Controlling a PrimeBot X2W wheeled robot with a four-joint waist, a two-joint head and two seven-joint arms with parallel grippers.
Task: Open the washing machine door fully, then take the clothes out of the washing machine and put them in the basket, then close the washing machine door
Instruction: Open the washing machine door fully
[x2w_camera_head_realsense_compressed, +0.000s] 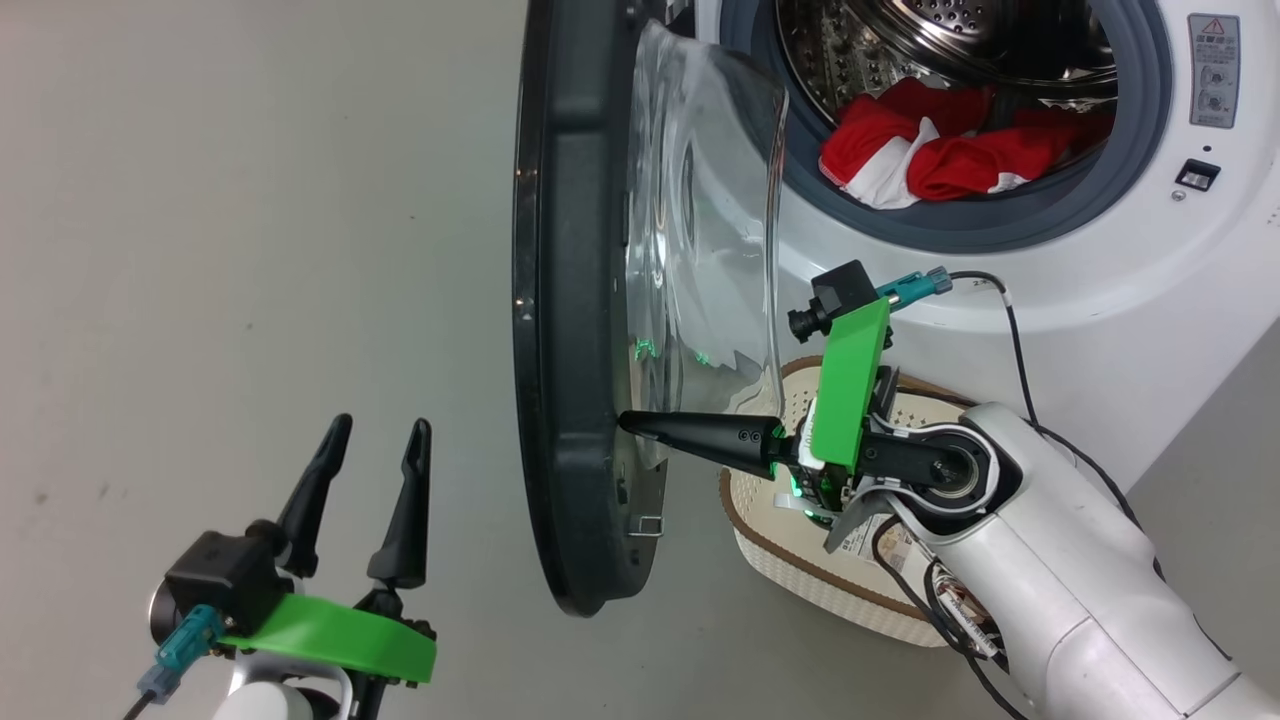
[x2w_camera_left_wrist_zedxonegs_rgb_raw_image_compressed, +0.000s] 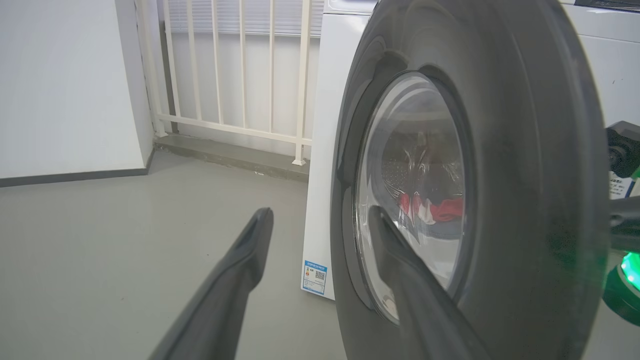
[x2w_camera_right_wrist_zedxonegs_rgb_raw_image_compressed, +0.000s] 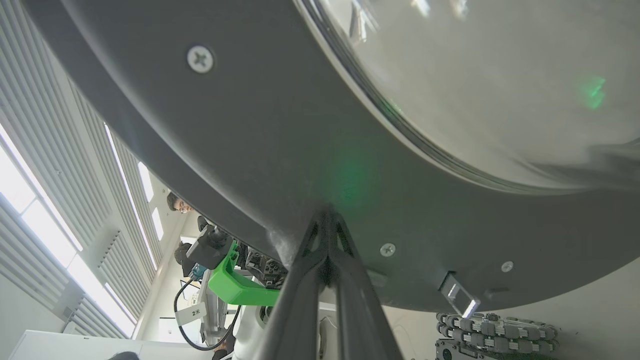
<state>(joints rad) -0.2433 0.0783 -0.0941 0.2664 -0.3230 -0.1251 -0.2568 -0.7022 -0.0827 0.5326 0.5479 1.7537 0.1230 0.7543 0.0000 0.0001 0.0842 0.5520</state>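
Right gripper is pinched fully shut with nothing between its fingers, and I see its joined tips pressed against the inner face of the washing machine door, on the black rim just below the glass bowl; my right wrist view shows the same contact up close. Left gripper has its fingers spread wide and empty, hanging over the grey floor on the door's outer side, near it but apart. From my head camera the door stands swung out, nearly edge-on. The clothes lie in a red and white heap at the lower front of the drum, inside the washing machine. The basket sits on the floor in front of the machine, under my right wrist, just beside the door.
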